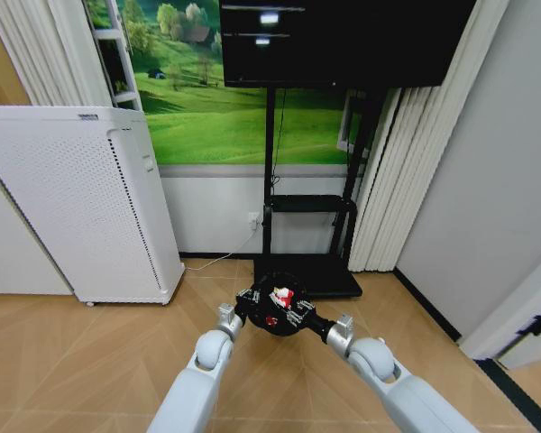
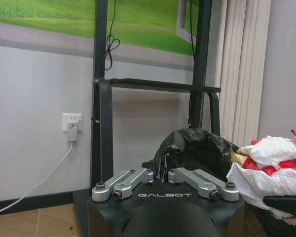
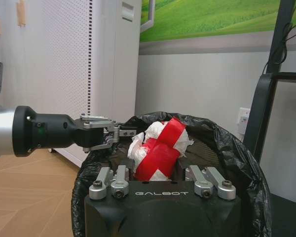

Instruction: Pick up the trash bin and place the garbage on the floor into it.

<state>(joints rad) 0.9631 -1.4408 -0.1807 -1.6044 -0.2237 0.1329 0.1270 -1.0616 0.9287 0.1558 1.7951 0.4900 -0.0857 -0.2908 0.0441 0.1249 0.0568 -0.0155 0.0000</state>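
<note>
- Both arms are reaching forward in the head view, meeting at the bin (image 1: pixel 277 311), which is sitting low between them in front of the black stand base (image 1: pixel 320 275).
- Left gripper (image 1: pixel 250 299) is sitting at the bin's left rim; in the right wrist view its fingers (image 3: pixel 119 132) are closing on the liner edge, gap nearly shut, so it looks pinched on the bin rim.
- Right gripper (image 1: pixel 305 316) is sitting at the bin's right rim; its fingers are spread apart in the right wrist view, about half open, so it isn't holding the rim.
- Garbage (image 3: pixel 158 148) is sitting between the right gripper's fingers, above the bin: red-and-white wrapper, also showing in the left wrist view (image 2: pixel 269 158) and as a red-white patch from the head.
- Bottle isn't distinguishable in the garbage.
- Bin bottom is being hidden by the grippers, so can't tell if it's touching the floor (image 1: pixel 72 361).
- White purifier (image 1: pixel 81 198) is standing left of the bin, near the wall.
</note>
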